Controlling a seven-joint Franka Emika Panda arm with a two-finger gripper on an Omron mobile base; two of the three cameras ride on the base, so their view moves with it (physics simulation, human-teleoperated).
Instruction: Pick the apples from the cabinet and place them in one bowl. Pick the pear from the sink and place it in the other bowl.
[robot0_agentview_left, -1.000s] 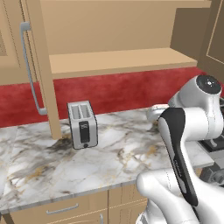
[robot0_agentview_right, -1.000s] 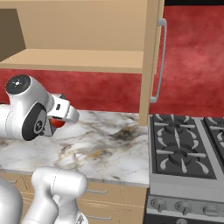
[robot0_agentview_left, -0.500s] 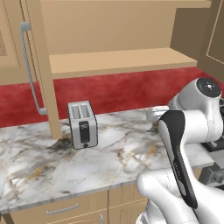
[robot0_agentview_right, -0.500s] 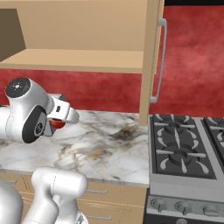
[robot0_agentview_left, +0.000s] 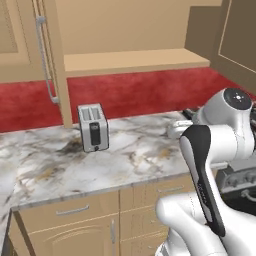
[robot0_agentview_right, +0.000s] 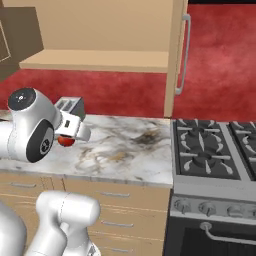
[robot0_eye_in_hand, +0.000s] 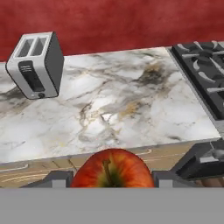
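One red apple (robot0_eye_in_hand: 113, 168) sits clamped in the claw (robot0_agentview_right: 66, 140), stem up at 6 o'clock of the hand view, held in the air in front of the marble counter (robot0_eye_in_hand: 131, 109). A silver two-slot toaster (robot0_eye_in_hand: 36, 64) stands on the counter at 10 o'clock, a black stove (robot0_agentview_right: 215, 150) at 3 o'clock. No writing can be read on either. Above, the open cabinet (robot0_agentview_left: 135, 60) shows a bare shelf.

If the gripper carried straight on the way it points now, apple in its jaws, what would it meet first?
Most likely the marble counter: in the hand view the gripper, shut on the apple, aims at bare marble between the toaster and the stove. Depth is uncertain.
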